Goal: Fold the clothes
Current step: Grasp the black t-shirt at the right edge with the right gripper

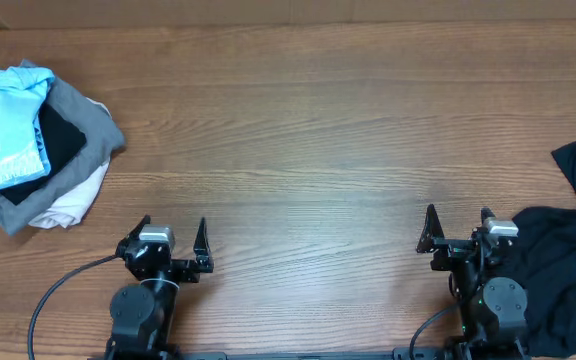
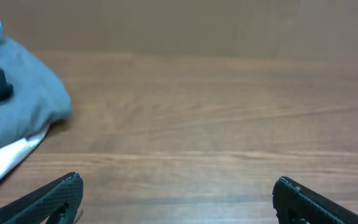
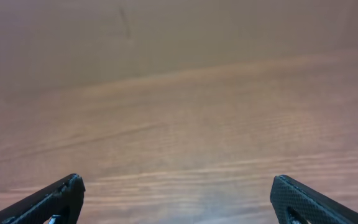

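L jaws, R jaws spread wide, empty; clothes pile [image 1: 30,150] far L; black garment [image 1: 568,270] near R edge.

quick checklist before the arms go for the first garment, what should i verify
1. Left gripper open and empty: ok.
2. Right gripper open and empty: ok.
3. Bare stretch of table ahead of both grippers for folding: ok.
4. Dark garment wholly in view: not ok, it runs off the overhead picture's right edge.
5. Clothes pile separated into single items: not ok, blue, black, grey and white pieces are bunched together.
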Robot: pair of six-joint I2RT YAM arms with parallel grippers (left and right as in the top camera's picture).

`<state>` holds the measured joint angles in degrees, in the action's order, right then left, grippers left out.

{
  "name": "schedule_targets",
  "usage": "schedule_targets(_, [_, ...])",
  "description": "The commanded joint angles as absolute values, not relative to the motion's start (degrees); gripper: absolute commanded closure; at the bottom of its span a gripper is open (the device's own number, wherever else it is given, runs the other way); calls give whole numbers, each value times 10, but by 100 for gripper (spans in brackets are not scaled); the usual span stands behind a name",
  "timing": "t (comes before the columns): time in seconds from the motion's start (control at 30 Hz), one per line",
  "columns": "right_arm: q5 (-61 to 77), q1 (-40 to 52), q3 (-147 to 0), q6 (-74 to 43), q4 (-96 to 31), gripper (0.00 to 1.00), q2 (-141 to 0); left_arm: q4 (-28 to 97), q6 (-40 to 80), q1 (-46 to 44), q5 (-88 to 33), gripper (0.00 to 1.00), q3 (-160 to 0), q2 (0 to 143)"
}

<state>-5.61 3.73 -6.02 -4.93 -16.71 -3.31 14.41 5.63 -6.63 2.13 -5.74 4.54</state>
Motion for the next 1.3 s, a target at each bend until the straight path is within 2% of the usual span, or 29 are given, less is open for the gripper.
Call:
schedule_targets(0.0, [-84,33,-127,-81,-188,0,-67,143,53,-64,20,0,-125,100])
schedule_targets(0.13, [-93,33,-186,-91,-229,0,-120,151,57,-64,19,0,-178,181])
schedule_targets(0.33, [-122,32,-292,-105,-316,0,-241,233,63,-64,18,0,-317,349])
schedule_targets(0.53, [-102,-30,-409,-106,-390,0,-443,320,65,-64,2,0,-476,494])
schedule_targets(0.8, [-103,-119,-473,-123,-430,1,-631,356,65,-64,-1,0,-512,531])
schedule_targets(0.83, [-103,-128,-473,-140,-435,9,-656,356,65,-64,-1,0,-512,531])
schedule_targets(0.97, [-114,-155,-472,-176,-443,28,-751,357,65,-64,-1,0,-512,531])
schedule_targets(1.1, [-190,-179,-472,-270,-456,23,-824,357,65,-64,-1,0,-512,531])
schedule_targets(1.27, [-180,-204,-472,-277,-398,19,-897,358,65,-64,-1,0,-512,531])
